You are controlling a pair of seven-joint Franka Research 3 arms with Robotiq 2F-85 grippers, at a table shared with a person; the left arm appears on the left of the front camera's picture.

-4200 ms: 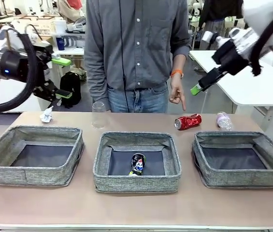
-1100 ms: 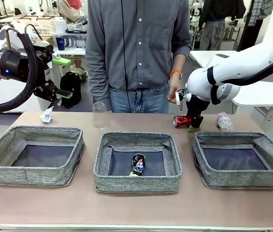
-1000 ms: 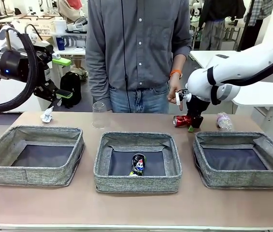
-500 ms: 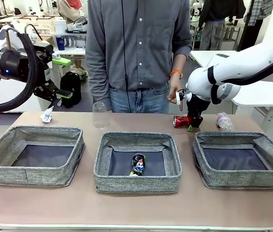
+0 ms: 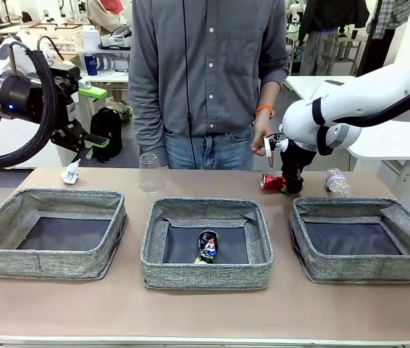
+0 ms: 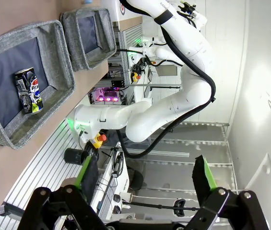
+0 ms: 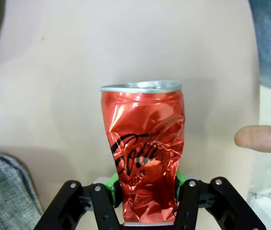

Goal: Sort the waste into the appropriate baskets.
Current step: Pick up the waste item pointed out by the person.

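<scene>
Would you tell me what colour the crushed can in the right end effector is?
The can is red with black lettering, clearest in the right wrist view.

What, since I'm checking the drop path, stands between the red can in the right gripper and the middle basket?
Nothing visible does. The right gripper is shut on the red can; bare table lies between it and the middle basket. The person's hand hangs behind the can, off that path.

Red can of glossy dented metal; baskets of rough woven cloth (matt grey); table smooth
</scene>
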